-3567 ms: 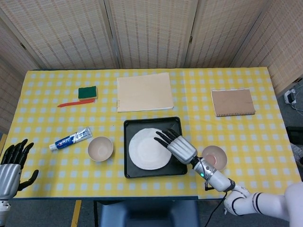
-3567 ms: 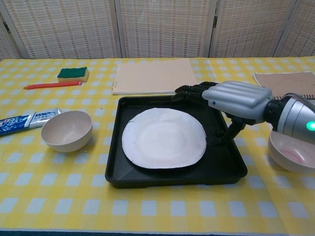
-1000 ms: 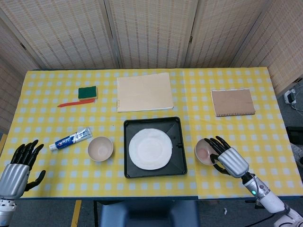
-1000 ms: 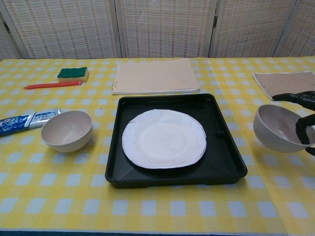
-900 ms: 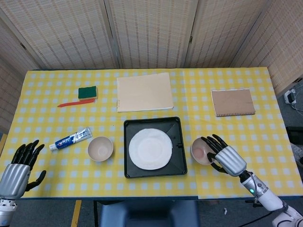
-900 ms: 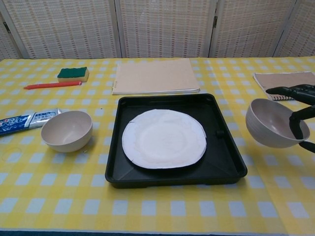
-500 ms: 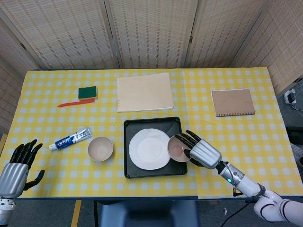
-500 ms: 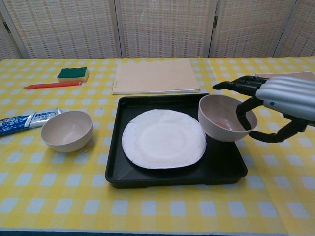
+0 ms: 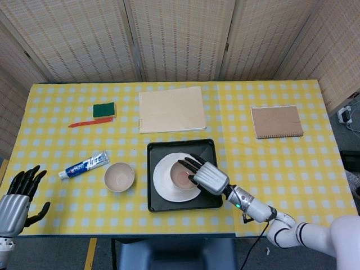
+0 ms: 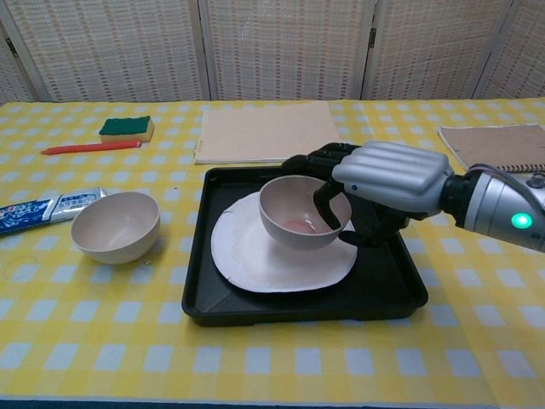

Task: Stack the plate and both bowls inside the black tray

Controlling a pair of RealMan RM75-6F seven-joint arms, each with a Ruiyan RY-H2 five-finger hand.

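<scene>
Left hand (image 9: 16, 205) is hanging at the near left edge of the surface (image 9: 292, 169), its fingers spread and holding nothing, well apart from all the tableware. A toothpaste tube (image 9: 85, 165) is lying to its right, with a red pen (image 9: 90, 122) and a green sponge (image 9: 104, 109) farther back. The second bowl (image 10: 116, 226) is sitting upright on the surface just left of the black tray (image 10: 400, 285), nearer to the left hand than to the right. Inside the tray the white plate (image 10: 255, 256) is lying flat. Over the plate's middle, the right hand (image 10: 383, 183) is grasping the first bowl (image 10: 298, 209) from its right side, fingers (image 10: 326, 207) hooking over the rim into the cavity. The bowl is upright; whether its base is touching the plate cannot be told. The coming move appears to turn on this: the bowl is directly above the plate, so lowering straight down should seat it. A tan pad (image 9: 171, 108) and a brown notebook (image 9: 277, 121) are lying beyond the tray, obstructing nothing.
</scene>
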